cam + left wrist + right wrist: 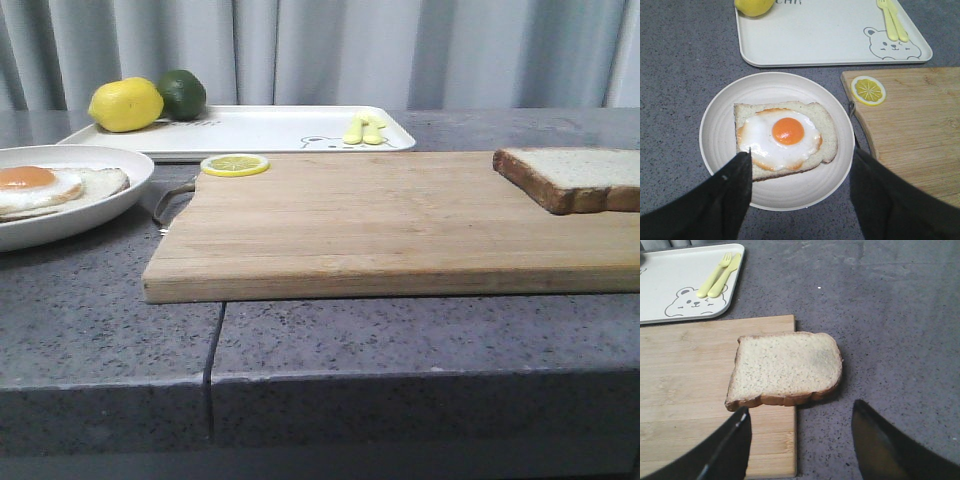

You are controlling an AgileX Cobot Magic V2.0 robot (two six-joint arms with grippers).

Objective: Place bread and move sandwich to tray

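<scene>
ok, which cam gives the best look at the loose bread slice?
Right wrist view: the bread is seen whole from above, overhanging the cutting board edge onto the counter, ahead of the open right pincer. Front view shows it only side-on, cut off at the frame edge. Left wrist view doesn't show it.

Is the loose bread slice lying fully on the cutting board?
No. The bread slice lies flat but overhangs the cutting board's right edge, partly over the gray counter.
</scene>
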